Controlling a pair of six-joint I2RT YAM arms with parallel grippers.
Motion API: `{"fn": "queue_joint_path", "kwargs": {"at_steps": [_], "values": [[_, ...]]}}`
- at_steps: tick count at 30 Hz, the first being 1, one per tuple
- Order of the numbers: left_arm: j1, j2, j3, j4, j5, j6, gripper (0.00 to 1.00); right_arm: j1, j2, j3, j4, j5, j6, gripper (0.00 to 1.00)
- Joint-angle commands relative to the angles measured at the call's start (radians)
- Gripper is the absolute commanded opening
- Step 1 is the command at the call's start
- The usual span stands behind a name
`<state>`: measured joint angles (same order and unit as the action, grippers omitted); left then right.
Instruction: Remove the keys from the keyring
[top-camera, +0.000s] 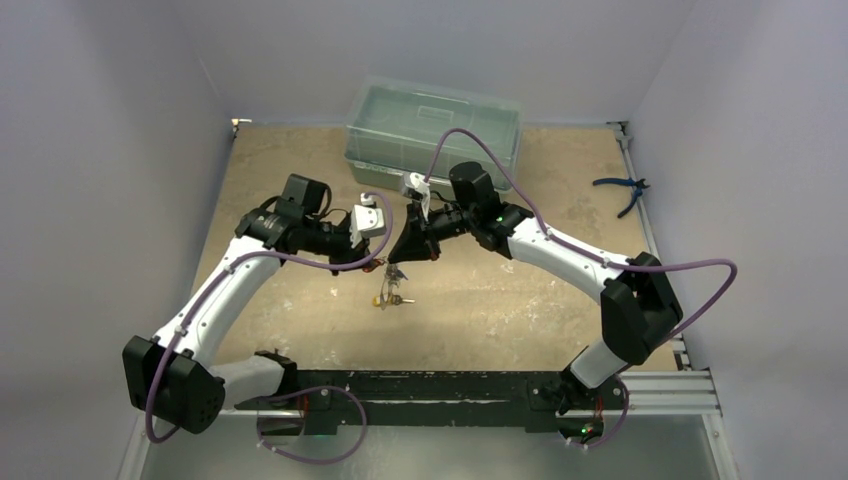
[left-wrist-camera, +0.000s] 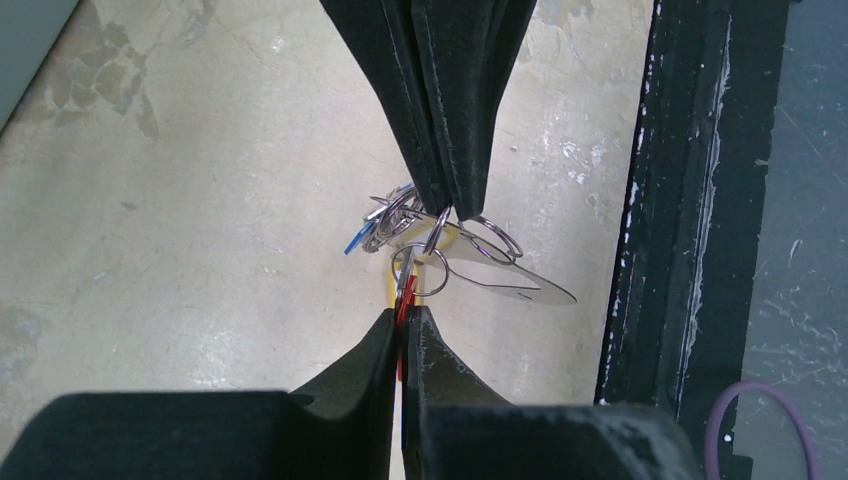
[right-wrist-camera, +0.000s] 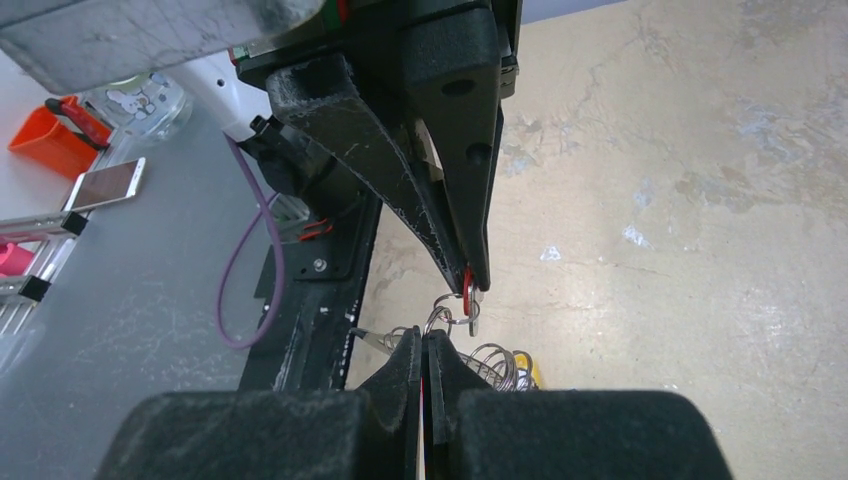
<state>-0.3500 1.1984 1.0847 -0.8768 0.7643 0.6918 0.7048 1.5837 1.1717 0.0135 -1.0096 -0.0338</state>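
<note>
I've got left gripper (left-wrist-camera: 403, 320) pinched tight on red key (left-wrist-camera: 404, 298); right gripper (left-wrist-camera: 452, 207) clamped on keyring (left-wrist-camera: 437, 232), other keys (left-wrist-camera: 378, 226) bunched between.

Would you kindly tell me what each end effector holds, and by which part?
The left end effector pinches the red key by its head; the right end effector clamps the keyring by its coils.
</note>
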Motion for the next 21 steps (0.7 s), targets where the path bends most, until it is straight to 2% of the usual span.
{"fn": "queue_joint_path", "kwargs": {"at_steps": [1,9,21], "values": [[0.006,0.000,-0.024,0.028,-0.018,-0.014,0.00,-0.008,-0.014,0.017,0.039,-0.045,0.014,0.00],[-0.017,-0.012,-0.045,0.016,-0.018,0.015,0.00,-0.006,-0.004,0.025,0.043,0.085,0.027,0.00],[-0.011,-0.014,0.031,-0.024,-0.022,0.025,0.00,0.016,-0.017,0.027,-0.022,0.278,-0.016,0.00]]}}
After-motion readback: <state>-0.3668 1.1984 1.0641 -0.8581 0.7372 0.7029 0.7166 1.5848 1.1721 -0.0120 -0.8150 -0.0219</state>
